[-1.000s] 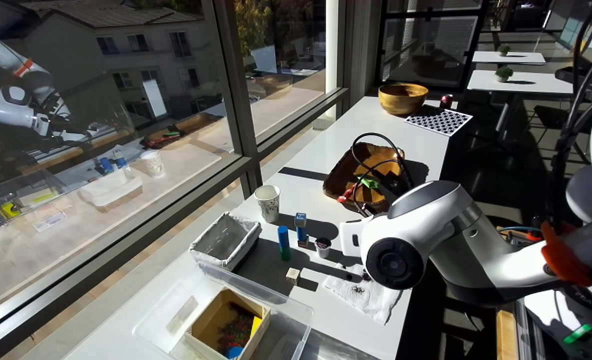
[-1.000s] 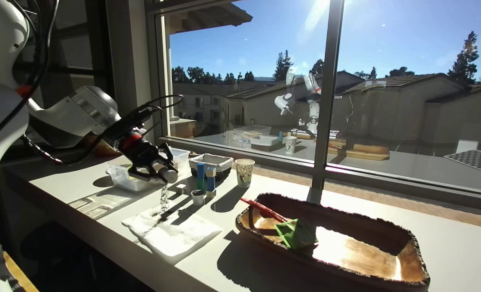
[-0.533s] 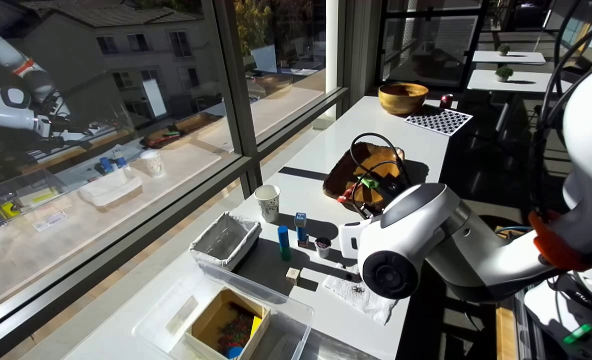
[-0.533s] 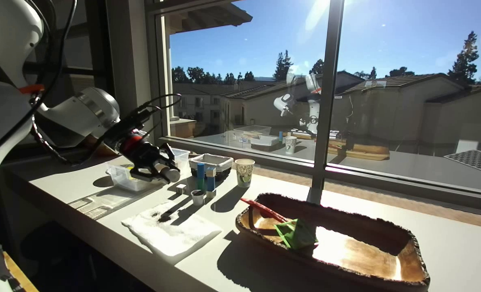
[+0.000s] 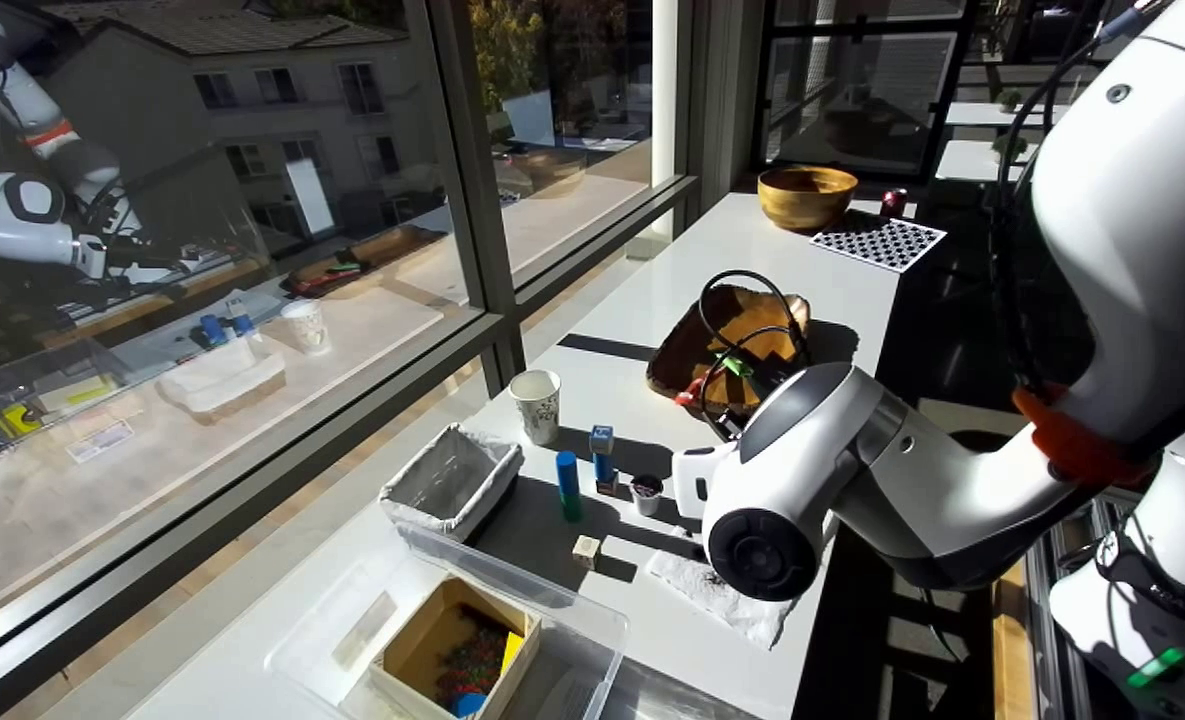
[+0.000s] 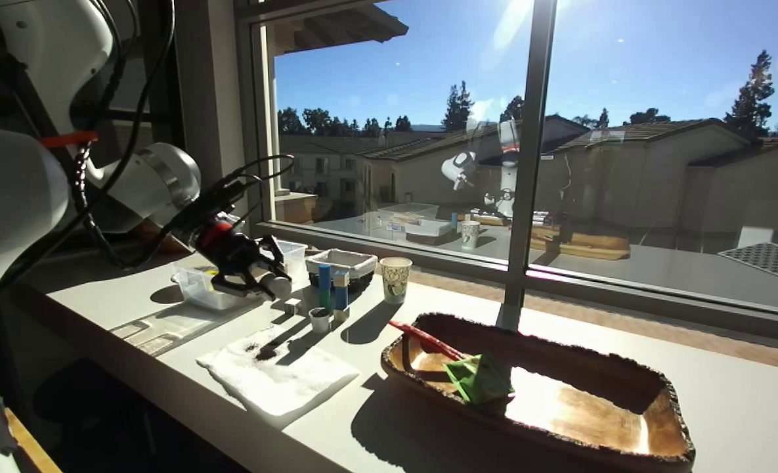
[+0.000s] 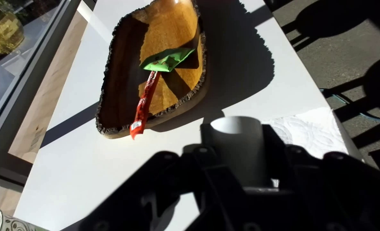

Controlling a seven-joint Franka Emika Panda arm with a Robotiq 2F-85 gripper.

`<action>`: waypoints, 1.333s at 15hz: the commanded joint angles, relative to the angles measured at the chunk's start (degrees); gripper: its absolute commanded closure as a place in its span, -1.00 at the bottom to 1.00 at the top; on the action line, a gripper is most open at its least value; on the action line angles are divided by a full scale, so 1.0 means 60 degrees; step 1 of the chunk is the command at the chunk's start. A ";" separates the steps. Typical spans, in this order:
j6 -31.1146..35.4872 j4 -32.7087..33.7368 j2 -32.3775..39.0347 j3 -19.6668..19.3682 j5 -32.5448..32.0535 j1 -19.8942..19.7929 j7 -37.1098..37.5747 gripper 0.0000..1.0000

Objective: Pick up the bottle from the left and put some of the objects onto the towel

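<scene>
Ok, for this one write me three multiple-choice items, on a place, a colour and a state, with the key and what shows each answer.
1. Where does the crumpled green packet lie?
A) on the white wrinkled cloth towel
B) inside the brown wooden tray with the bark-like rim
C) inside the white patterned paper cup

2. What colours is the slim round upright column, top to bottom?
A) blue over green
B) red over yellow
C) white over black

3. How is the black gripper?
A) wide open
B) shut on nothing
C) shut on the white cylindrical container

Key:
1 B: in the wrist view it lies within the tray's rim, apart from the towel.
2 A: an exterior view shows blue above green.
3 C: in the wrist view the jaws meet both sides of the container.
</scene>
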 commanded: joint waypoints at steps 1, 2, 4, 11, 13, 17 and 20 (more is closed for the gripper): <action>-0.0614 0.0104 -0.0793 0.2412 -0.0458 -0.2518 0.0473 0.71; -0.0708 0.0104 -0.0914 0.3133 -0.0457 -0.3226 0.0565 0.71; -0.0720 0.0056 -0.1082 0.4556 -0.0489 -0.4767 0.0773 0.71; -0.0262 -0.0311 -0.1614 0.8420 -0.0552 -0.9210 0.1787 0.71; -0.0074 -0.0443 -0.1802 0.9169 -0.0533 -1.0101 0.2119 0.71; 0.0646 -0.0746 -0.2144 1.0114 -0.0527 -1.1336 0.2741 0.71; 0.1320 -0.1001 -0.2406 1.0406 -0.0528 -1.1825 0.3154 0.71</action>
